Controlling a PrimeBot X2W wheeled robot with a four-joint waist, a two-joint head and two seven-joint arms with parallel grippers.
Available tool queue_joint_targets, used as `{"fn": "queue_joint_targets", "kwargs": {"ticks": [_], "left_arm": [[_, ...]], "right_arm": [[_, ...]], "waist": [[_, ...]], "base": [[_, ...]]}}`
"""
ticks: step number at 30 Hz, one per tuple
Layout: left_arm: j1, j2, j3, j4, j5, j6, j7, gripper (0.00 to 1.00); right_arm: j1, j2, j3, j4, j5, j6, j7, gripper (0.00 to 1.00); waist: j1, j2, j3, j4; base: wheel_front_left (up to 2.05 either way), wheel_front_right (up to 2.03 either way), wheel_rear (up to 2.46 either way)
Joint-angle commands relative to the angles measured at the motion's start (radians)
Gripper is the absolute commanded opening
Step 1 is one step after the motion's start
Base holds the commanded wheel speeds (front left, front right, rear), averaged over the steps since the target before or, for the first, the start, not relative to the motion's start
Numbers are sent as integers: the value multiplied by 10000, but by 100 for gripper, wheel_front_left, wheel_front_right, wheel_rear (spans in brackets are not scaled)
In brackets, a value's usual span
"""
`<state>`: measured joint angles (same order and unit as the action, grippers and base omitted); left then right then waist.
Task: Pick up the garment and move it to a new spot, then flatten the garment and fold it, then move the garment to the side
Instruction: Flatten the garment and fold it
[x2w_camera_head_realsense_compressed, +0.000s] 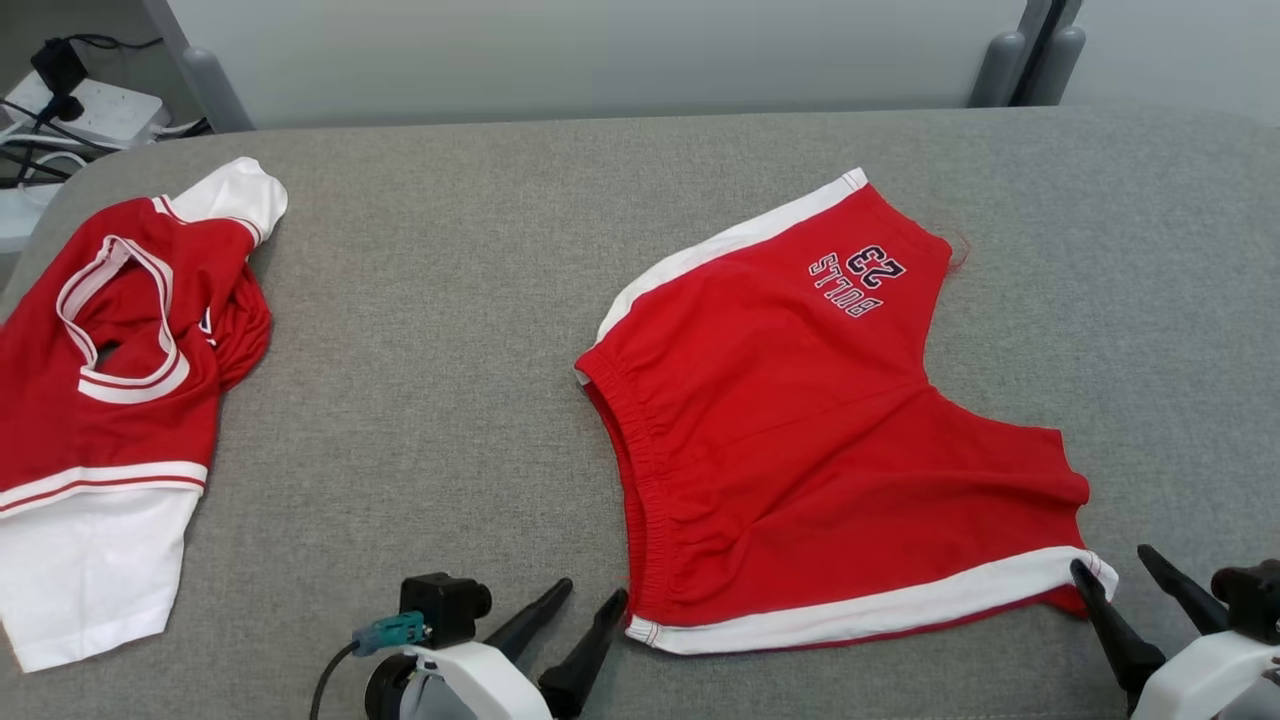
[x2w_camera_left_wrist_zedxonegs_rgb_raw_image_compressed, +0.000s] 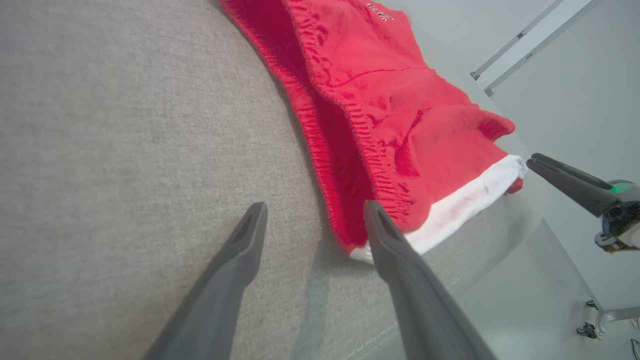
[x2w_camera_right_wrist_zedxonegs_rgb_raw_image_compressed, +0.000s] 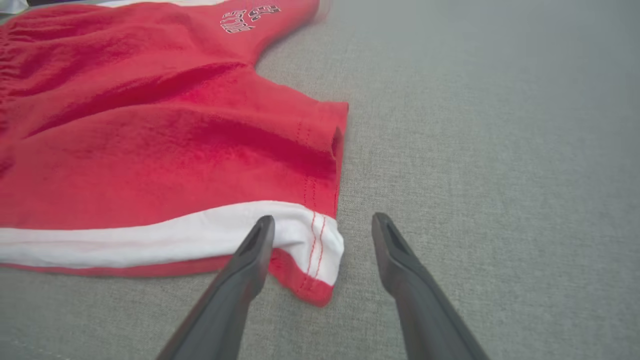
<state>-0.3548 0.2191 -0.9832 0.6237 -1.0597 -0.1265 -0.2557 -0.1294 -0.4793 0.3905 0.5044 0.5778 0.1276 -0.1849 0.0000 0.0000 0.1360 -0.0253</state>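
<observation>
The garment, a pair of red shorts (x2w_camera_head_realsense_compressed: 800, 420) with white side stripes and a "BULLS 23" print, lies spread flat on the grey table (x2w_camera_head_realsense_compressed: 450, 400). My left gripper (x2w_camera_head_realsense_compressed: 593, 592) stands open at the near waistband corner; its right finger touches the shorts (x2w_camera_left_wrist_zedxonegs_rgb_raw_image_compressed: 380, 100) at the hem and nothing sits between the fingers. My right gripper (x2w_camera_head_realsense_compressed: 1112, 560) is open at the near leg-hem corner. In the right wrist view the white-striped corner of the shorts (x2w_camera_right_wrist_zedxonegs_rgb_raw_image_compressed: 150, 150) lies loose between the open fingers of that gripper (x2w_camera_right_wrist_zedxonegs_rgb_raw_image_compressed: 322, 217). The left wrist view catches the right gripper (x2w_camera_left_wrist_zedxonegs_rgb_raw_image_compressed: 532, 162) beyond the shorts.
A red and white jersey (x2w_camera_head_realsense_compressed: 110, 400) lies rumpled at the table's left edge. A power strip with cables (x2w_camera_head_realsense_compressed: 80, 110) sits off the table's far left corner. Bare grey cloth stretches between the two garments and behind the shorts.
</observation>
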Motion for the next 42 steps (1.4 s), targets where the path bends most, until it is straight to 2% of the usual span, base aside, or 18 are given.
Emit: {"fn": "queue_joint_targets", "kwargs": {"ticks": [1, 4, 9, 15, 18, 19, 24, 29, 34, 42], "left_arm": [[-147, 149, 550, -204, -2, -42, -60, 100], [30, 178, 1598, -547, 492, 193, -60, 100], [732, 94, 3576, -1887, 1997, 967, -61, 100], [1794, -253, 5674, -3870, 4310, 1906, -61, 100], [2159, -466, 6246, -4436, 4922, 2044, -61, 100], [2458, -680, 6813, -5007, 5554, 2134, -61, 100], [3194, -1258, 7848, -6121, 6907, 1996, -61, 100], [3580, -1501, 8073, -6644, 7687, 1878, -61, 100], [3998, -1566, 7989, -6530, 8707, 1800, -61, 100], [4427, -1649, 8005, -5594, 9026, 1547, -61, 100]], "right_arm": [[137, -373, -57, -348, -153, 31, -71, 100], [167, -370, -422, -719, -287, 31, -144, 100], [230, -96, -793, -1101, -609, 31, -272, 100], [138, 534, -769, -1542, -1181, 31, -647, 100], [110, 819, -844, -1639, -1325, 31, -714, 100], [76, 1110, -992, -1761, -1482, 31, -749, 100], [225, 2032, -1777, -2567, -1981, 31, -764, 100], [585, 2589, -2223, -3052, -2040, 31, -766, 100], [1101, 2733, -2303, -3205, -2156, 31, -767, 100], [1893, 2705, -2603, -3137, -2273, 31, -767, 100]], "waist": [[0, 0, -142, 16], [0, 0, -332, 34], [0, 0, -703, 117], [0, 0, -1171, 132], [0, 0, -1328, 109], [0, 0, -1434, 77], [0, 0, -1696, 45], [0, 0, -1856, 148], [0, 0, -1946, 278], [0, 0, -2111, 421]], "base": [[0, 0, 0], [0, 0, 0], [0, 0, 0], [0, 0, 0], [0, 0, 0], [0, 0, 0], [0, 0, 0], [0, 0, 0], [0, 0, 0], [0, 0, 0]]}}
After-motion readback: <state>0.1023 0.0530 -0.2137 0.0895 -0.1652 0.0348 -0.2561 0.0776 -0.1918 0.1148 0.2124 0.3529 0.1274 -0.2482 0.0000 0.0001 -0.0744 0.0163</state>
